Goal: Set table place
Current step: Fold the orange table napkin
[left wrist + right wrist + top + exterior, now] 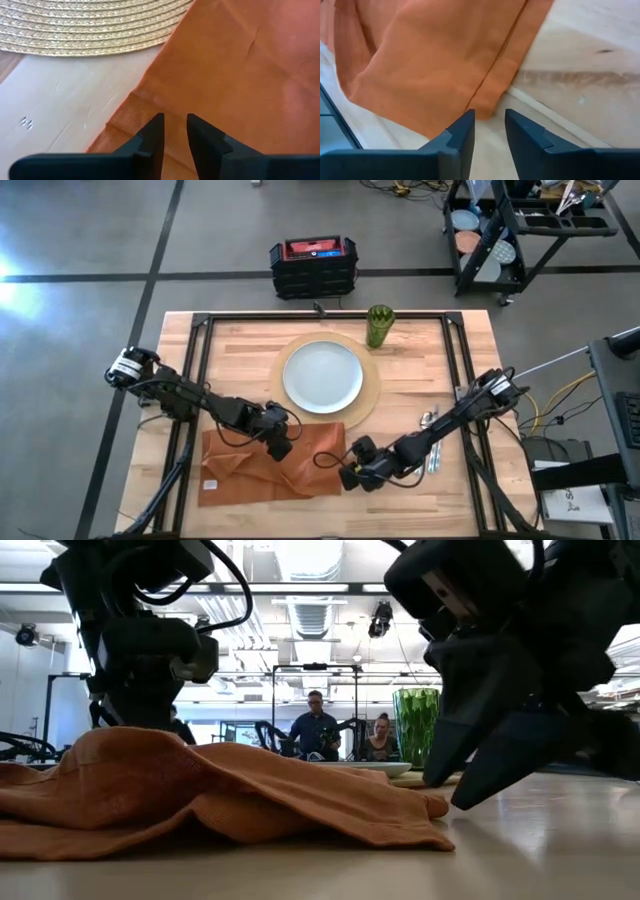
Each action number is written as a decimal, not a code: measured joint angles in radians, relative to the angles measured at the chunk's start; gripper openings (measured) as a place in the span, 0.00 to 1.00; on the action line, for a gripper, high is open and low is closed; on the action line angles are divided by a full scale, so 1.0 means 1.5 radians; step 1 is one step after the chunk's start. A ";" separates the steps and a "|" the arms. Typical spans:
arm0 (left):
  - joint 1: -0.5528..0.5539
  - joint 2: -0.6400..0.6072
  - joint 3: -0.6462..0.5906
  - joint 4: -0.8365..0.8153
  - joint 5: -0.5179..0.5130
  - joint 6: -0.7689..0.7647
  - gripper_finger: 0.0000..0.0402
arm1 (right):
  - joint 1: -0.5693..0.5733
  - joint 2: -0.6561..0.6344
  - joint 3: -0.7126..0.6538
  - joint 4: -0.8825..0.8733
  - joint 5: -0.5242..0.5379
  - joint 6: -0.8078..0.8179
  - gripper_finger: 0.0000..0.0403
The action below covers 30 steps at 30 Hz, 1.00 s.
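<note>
Grippers (pixel 281 448) (pixel 350 477) over rumpled napkin (pixel 240 470)

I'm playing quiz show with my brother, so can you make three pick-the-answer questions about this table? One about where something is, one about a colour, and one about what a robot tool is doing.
1. Where does the plate sit?
A. On the round placemat
B. On the napkin
C. On the floor

2. What colour is the napkin?
A. Blue
B. Orange
C. White

3. What is the right tool doing?
A. Holding the cup
B. Lifting the plate
C. Sitting open at the napkin's edge, holding nothing

Answers:
1. A, the high view shows the placemat's tan rim all around the plate.
2. B, every view shows orange cloth, lying rumpled on the table.
3. C, the right wrist view shows a gap between its fingers with only the cloth's edge ahead. The left tool, also open, is over the napkin, and the green cup stands far off by the placemat.
</note>
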<state>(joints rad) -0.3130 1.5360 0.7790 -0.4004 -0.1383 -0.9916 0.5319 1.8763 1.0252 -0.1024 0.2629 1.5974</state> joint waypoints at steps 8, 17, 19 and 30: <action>0.001 0.000 -0.001 -0.001 0.000 0.008 0.15 | -0.023 0.016 0.003 0.027 -0.031 -0.035 0.31; 0.001 -0.001 -0.001 -0.004 0.000 0.006 0.17 | -0.024 0.047 0.042 0.037 -0.053 -0.070 0.19; 0.001 -0.001 -0.001 -0.006 0.000 0.005 0.16 | -0.024 0.045 0.044 0.038 -0.064 -0.074 0.13; 0.001 -0.001 -0.001 -0.006 0.001 0.005 0.16 | -0.025 -0.015 0.063 -0.021 -0.125 -0.078 0.00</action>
<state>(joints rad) -0.3122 1.5352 0.7773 -0.4088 -0.1375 -0.9847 0.4949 1.8533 1.1190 -0.1342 0.0759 1.4811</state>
